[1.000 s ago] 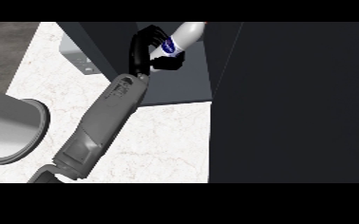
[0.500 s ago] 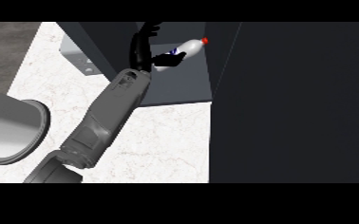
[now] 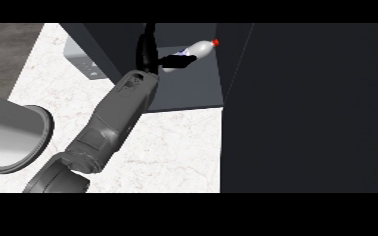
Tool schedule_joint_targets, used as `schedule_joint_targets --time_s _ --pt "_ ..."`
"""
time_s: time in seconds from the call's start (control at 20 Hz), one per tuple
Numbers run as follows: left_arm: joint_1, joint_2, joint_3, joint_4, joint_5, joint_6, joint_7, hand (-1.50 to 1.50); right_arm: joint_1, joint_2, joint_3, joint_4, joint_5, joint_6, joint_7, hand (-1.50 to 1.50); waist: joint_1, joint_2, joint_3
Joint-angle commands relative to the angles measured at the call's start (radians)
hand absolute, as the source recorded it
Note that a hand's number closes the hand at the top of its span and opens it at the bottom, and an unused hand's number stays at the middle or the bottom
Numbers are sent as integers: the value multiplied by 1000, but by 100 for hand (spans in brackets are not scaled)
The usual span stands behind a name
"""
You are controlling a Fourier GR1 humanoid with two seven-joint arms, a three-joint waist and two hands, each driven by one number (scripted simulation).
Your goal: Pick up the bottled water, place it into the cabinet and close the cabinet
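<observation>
Bottled water (image 3: 198, 48) noted inside the cabinet (image 3: 184, 87), apparently lying on its side on the floor there. Saw that cabinet across most of the view: dark walls, a grey-blue floor open toward the counter, and at right a broad dark panel (image 3: 303, 105). Took this for the door, perhaps swung wide to make room for the arm, though could not tell for certain. Found below and left the white marbled counter (image 3: 170, 150), with a round grey dish (image 3: 22, 135) cut off by the left edge, well apart from the work. Followed the grey left forearm (image 3: 111, 125) up from the lower left corner, angled into the opening, presumably to reach well past the front edge. Made out at its end the black left hand (image 3: 151, 55), mostly straight and stretched deeper in, one short black part lying across the base of the bottled water. Saw no closed grasp. Noted the red cap (image 3: 215, 42) pointing toward the right wall. Judged placing nearly done, withdrawal and door-closing not yet. Saw nothing of the right hand.
</observation>
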Motion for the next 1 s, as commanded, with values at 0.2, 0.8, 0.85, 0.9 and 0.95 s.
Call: schedule_joint_targets --time_s 0.2,0.8,0.85,0.9,0.95 --pt "9 64 73 -12 45 -162 -159 -150 -37 -3 -29 -30 -16 -30 44 -150 19 10 -8" --pt "130 8 132 -142 116 -401 -332 -150 44 15 34 -14 55 -27 -41 -150 70 -18 -6" --pt "108 17 139 -151 129 -407 -310 -150 46 -6 -11 -7 22 -17 -41 -150 68 -17 -6" --pt "150 -2 124 -166 126 -405 -331 -150 36 1 -5 -35 34 -47 -3 -150 77 -19 -6" --pt "165 5 120 -172 136 -436 -340 -150 15 -2 -21 -42 -4 -40 10 -150 80 -19 -6"
